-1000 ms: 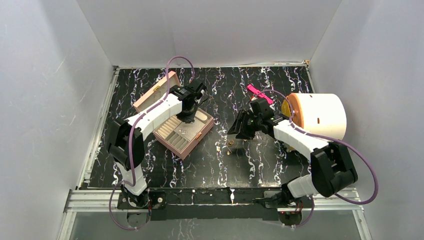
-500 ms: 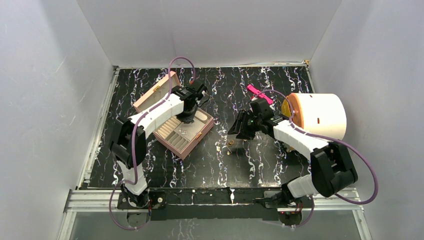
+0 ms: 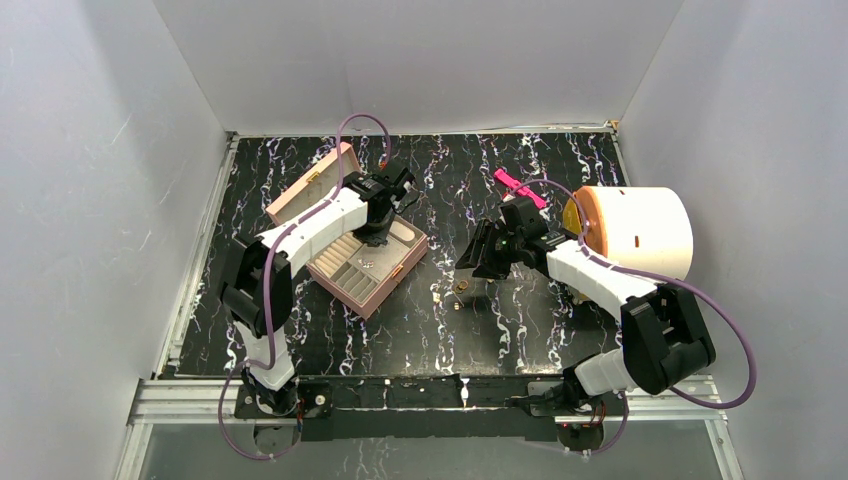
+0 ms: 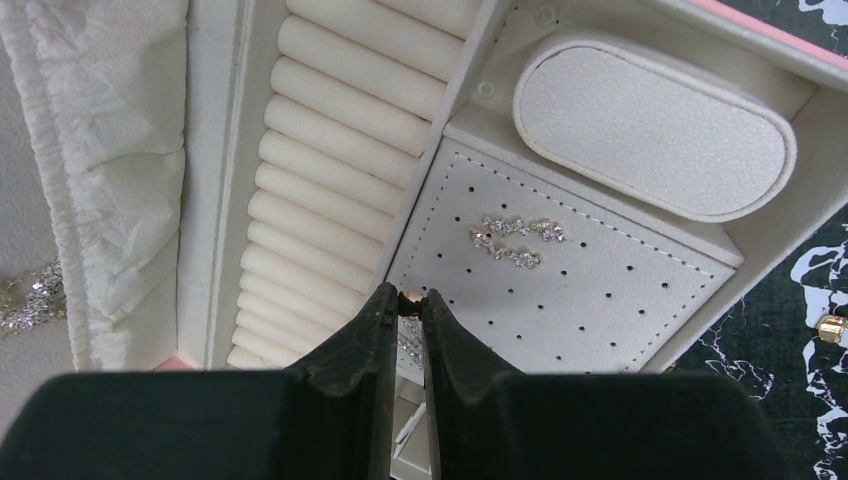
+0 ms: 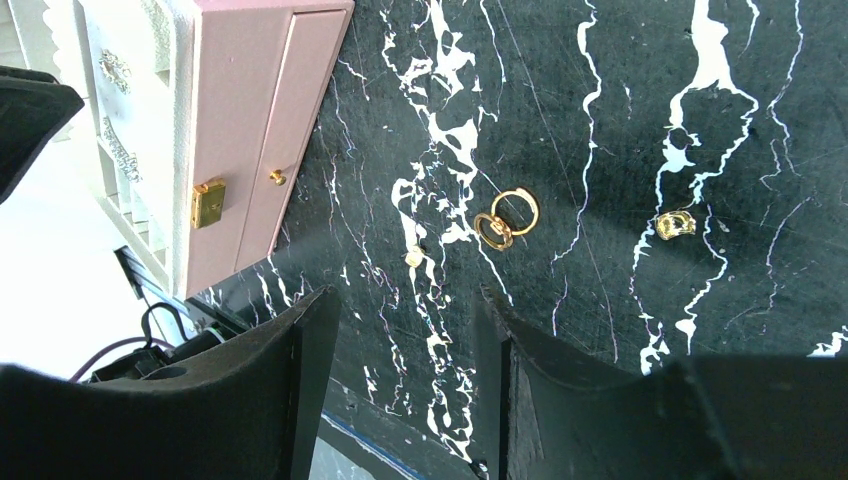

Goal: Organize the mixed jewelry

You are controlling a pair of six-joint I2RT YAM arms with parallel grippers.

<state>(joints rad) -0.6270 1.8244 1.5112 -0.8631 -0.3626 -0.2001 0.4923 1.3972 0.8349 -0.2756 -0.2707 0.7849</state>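
My left claw [image 4: 408,300] is pinched almost closed on a tiny gold piece [image 4: 410,301], which sits right at the fingertips. It hangs over the open pink box [image 3: 385,285], above the near edge of the perforated panel [image 4: 600,290], just beside the divider that separates it from the ring rolls [image 4: 330,170]. Two sparkling earrings [image 4: 515,241] lie side by side on that panel. Beyond them, in the next compartment, is an oval cushion [image 4: 650,125].

My right claw [image 5: 408,310] is about half open and holds nothing, its fingers well apart above the table [image 5: 600,100]. Loose jewelry lies on the dark marble past my fingertips:
- Linked gold rings [image 5: 507,217], the two touching each other.
- A pale stud [image 5: 413,258] just beside them, on the box's side.
- Another gold piece [image 5: 675,224] farther off on the opposite side.

None of these touches my fingers. The pink box's front and its gold clasp [image 5: 207,203] show at the edge of my right wrist view.

From above, the loose pieces lie between the box and my right claw. A pink bar [image 3: 520,187] and a cream drum [image 3: 640,232] sit behind that arm.
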